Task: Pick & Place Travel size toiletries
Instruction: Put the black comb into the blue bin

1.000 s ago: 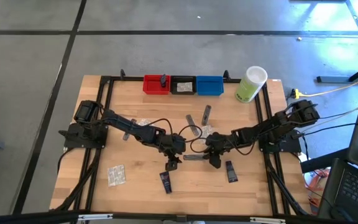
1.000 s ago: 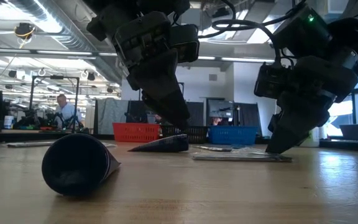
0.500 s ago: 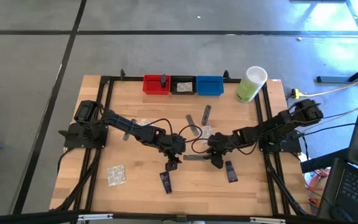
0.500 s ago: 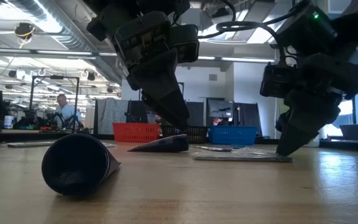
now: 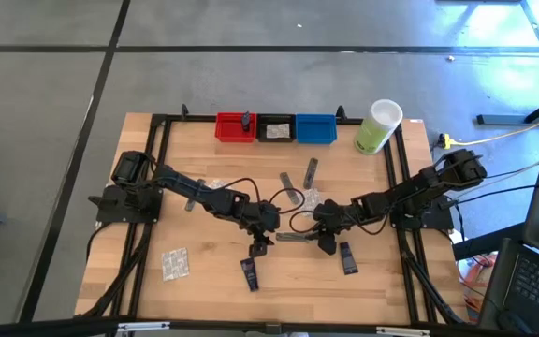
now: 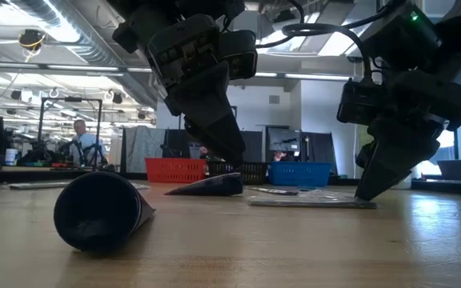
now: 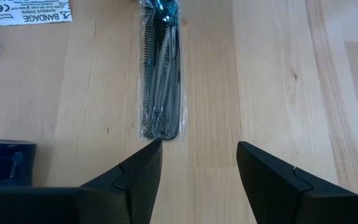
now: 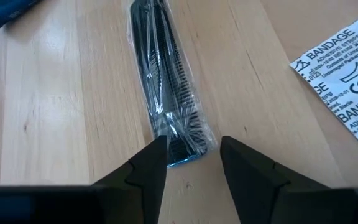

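With the right gripper [image 8: 192, 152] spread over one end of the wrapped comb [image 8: 166, 87] at table centre, and the left gripper [image 7: 197, 163], also spread, at its 9 o'clock, the slick wrap could skid away.

At mid-frame in the high view the two arms meet nose to nose: the left gripper [image 5: 259, 245] and the right gripper [image 5: 327, 243], both with fingers apart, sit at opposite ends of the wrapped comb [image 5: 293, 237], leaving only a narrow lane between them. Bandage packets [image 5: 299, 197] and a grey sachet [image 5: 311, 172] clutter the boards just above. Two navy tubes [image 5: 249, 272] lie below the grippers. Bare table [image 5: 213, 290] opens at lower centre and along the left side, broken by one whitish bandage packet [image 5: 175, 264]. The upper edge is blocked by three bins [image 5: 275, 128] and a green container [image 5: 376, 127].
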Available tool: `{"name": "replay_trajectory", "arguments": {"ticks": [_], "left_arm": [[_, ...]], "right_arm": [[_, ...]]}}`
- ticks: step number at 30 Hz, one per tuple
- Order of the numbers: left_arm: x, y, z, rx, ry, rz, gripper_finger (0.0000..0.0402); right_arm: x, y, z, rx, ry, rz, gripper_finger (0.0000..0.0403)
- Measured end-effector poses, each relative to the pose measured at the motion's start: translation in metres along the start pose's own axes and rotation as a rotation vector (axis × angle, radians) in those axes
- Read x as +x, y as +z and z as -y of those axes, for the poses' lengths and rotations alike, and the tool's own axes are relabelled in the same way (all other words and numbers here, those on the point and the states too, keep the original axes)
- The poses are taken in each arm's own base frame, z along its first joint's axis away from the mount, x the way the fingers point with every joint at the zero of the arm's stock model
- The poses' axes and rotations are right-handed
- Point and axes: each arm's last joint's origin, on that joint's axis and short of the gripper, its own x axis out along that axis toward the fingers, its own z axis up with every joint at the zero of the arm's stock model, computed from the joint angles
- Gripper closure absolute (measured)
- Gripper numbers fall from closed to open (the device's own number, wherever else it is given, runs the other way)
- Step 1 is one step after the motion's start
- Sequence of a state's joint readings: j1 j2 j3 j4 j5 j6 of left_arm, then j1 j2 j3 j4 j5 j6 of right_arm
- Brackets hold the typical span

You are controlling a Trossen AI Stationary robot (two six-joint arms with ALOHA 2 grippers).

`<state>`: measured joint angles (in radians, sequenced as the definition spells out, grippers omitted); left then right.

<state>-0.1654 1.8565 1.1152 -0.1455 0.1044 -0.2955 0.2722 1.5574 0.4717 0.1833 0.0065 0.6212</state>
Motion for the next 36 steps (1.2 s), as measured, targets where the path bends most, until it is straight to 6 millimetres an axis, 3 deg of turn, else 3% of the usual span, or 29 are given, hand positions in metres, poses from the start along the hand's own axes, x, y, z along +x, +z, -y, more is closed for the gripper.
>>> {"name": "replay_trajectory", "arguments": {"ticks": [6,14,19,25,36], "left_arm": [[0.0000,0.0014,0.0003,0.004,0.000,0.017,0.0196],[0.0000,0.0017,0.0003,0.005,0.001,0.020,0.0197],[0.0000,0.0018,0.0003,0.005,0.003,0.021,0.0196],[0.0000,0.0018,0.0002,0.005,0.005,0.021,0.0197],[0.0000,0.0017,0.0002,0.005,0.005,0.021,0.0197]], "right_arm": [[0.0004,0.0008,-0.0041,-0.010,0.014,0.033,0.0239],[0.0008,0.0007,-0.0041,-0.012,-0.001,0.044,0.0272],[0.0008,0.0003,-0.0031,-0.012,-0.024,0.048,0.0312],[0.0008,-0.0002,-0.0024,-0.016,-0.028,0.039,0.0392],[-0.0007,-0.0004,-0.0032,-0.039,-0.017,0.025,0.0401]]}}
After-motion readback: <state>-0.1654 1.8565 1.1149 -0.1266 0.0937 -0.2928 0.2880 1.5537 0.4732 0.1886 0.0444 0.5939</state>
